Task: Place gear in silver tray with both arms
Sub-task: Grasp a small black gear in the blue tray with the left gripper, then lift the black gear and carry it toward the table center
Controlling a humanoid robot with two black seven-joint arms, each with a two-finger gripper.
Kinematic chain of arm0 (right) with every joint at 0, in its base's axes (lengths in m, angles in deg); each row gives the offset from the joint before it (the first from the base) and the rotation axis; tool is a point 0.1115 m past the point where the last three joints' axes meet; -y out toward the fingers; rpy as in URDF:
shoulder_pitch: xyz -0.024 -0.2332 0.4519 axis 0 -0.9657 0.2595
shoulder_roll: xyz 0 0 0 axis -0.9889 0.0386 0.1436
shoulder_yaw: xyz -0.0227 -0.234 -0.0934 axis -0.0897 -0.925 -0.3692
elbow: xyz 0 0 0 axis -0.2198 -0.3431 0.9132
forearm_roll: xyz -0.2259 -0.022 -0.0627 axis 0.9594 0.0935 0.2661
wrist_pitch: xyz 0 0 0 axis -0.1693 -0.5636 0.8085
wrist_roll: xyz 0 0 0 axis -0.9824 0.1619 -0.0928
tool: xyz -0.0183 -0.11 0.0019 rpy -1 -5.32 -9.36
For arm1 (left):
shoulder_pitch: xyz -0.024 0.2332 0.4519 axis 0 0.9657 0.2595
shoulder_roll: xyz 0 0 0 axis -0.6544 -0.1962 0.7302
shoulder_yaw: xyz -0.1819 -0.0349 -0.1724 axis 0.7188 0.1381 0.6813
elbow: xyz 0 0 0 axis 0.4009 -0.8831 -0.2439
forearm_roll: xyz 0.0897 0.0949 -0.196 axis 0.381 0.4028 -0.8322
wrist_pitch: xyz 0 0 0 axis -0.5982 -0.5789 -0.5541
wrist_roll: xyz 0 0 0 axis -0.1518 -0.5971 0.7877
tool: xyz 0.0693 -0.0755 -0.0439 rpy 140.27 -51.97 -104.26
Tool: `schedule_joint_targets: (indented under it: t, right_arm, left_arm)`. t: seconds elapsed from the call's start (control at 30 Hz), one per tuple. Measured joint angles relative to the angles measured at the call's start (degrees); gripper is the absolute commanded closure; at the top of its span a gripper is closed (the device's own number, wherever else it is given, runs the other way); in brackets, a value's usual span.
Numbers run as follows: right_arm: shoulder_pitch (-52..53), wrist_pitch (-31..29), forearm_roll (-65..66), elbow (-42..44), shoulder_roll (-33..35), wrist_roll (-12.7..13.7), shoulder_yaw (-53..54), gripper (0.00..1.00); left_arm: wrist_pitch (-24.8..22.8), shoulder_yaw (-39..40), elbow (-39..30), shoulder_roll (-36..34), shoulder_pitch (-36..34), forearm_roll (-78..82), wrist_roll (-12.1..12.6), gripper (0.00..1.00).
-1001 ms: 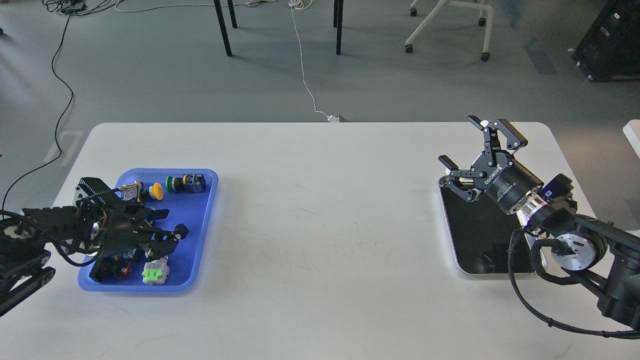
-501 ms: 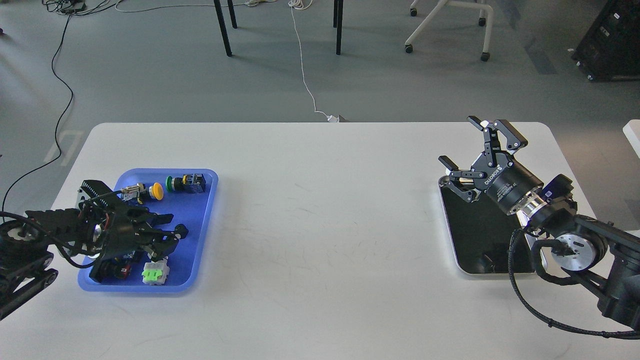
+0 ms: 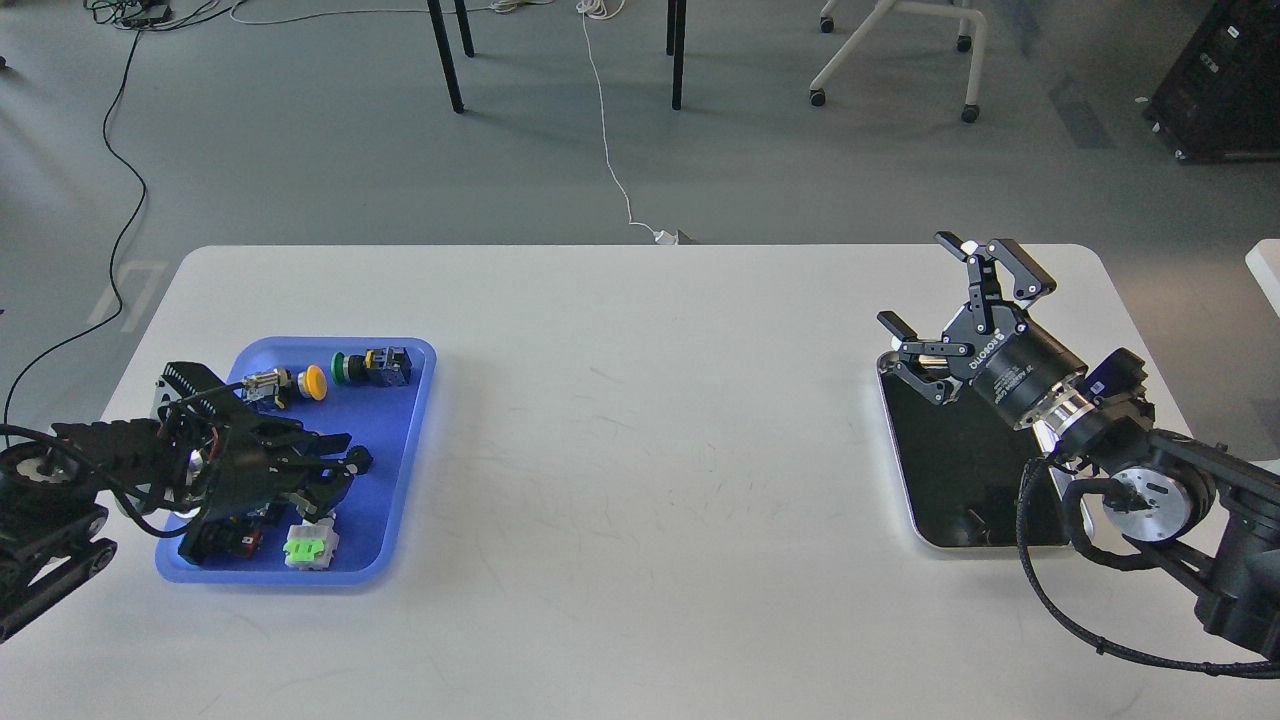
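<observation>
The silver tray (image 3: 955, 470) lies at the table's right side, its dark bottom bare. My right gripper (image 3: 958, 292) hangs over the tray's far left corner, open and empty. My left gripper (image 3: 345, 450) reaches low over the blue plastic tray (image 3: 405, 430) at the left, among the small parts. Its fingers are close together, and I cannot tell whether they hold anything. I cannot make out a gear; parts under the left gripper are hidden.
The blue tray holds a yellow push button (image 3: 314, 381), a green button on a black block (image 3: 368, 366), a white and green part (image 3: 311, 547) and a red and black part (image 3: 225, 540). The white table (image 3: 650, 450) stretches between the trays.
My left gripper's fingers have drawn closer together over the blue tray, and the hand has shifted slightly. The right arm has not moved.
</observation>
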Motion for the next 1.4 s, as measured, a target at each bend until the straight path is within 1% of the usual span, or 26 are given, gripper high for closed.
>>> schedule_joint_targets:
  t: [0.2, 0.5, 0.7, 0.8, 0.9, 1.07, 1.1, 1.17, 1.24, 1.3, 1.4]
  right_arm:
    - [0.0, 0.0, 0.0, 0.0, 0.0, 0.0, 0.0, 0.01]
    - [0.0, 0.0, 0.0, 0.0, 0.0, 0.0, 0.0, 0.01]
    - [0.0, 0.0, 0.0, 0.0, 0.1, 0.0, 0.1, 0.01]
    - [0.0, 0.0, 0.0, 0.0, 0.3, 0.0, 0.5, 0.01]
    - [0.0, 0.0, 0.0, 0.0, 0.6, 0.0, 0.7, 0.01]
    - [-0.3, 0.0, 0.0, 0.1, 1.7, 0.0, 0.8, 0.01]
    - [-0.5, 0.0, 0.0, 0.1, 1.9, 0.0, 0.8, 0.01]
    - [-0.9, 0.0, 0.0, 0.2, 2.1, 0.0, 1.2, 0.01]
    - [-1.4, 0.0, 0.0, 0.5, 2.2, 0.0, 1.5, 0.01]
    - [-1.7, 0.0, 0.0, 0.7, 2.2, 0.0, 1.6, 0.01]
    - [-2.2, 0.0, 0.0, 0.9, 2.3, 0.0, 1.7, 0.01]
  left_arm:
    - [0.0, -1.4, 0.1, 0.0, -0.4, 0.0, 0.0, 0.81]
    - [0.0, -1.9, 0.1, -0.2, -0.9, 0.0, 0.0, 0.81]
    - [-0.1, -1.8, -0.9, -0.5, -4.3, 0.0, 0.0, 0.81]
    - [-0.4, -1.7, -3.0, -1.2, -6.9, 0.0, 0.0, 0.81]
    - [-1.7, -1.7, -6.3, -2.1, -9.5, 0.0, 0.0, 0.8]
    - [-7.0, -1.8, -12.6, -1.6, -13.5, 0.0, 0.0, 0.8]
    - [-8.4, -1.9, -13.3, -0.9, -14.4, 0.0, 0.0, 0.8]
    - [-11.0, -2.6, -14.1, 2.8, -16.9, 0.0, 0.0, 0.8]
    - [-12.4, -4.0, -13.9, 6.7, -19.6, 0.0, 0.0, 0.8]
    - [-13.0, -6.3, -13.0, 9.9, -22.1, 0.0, 0.0, 0.8]
    - [-13.4, -10.5, -9.9, 16.2, -26.1, 0.0, 0.0, 0.8]
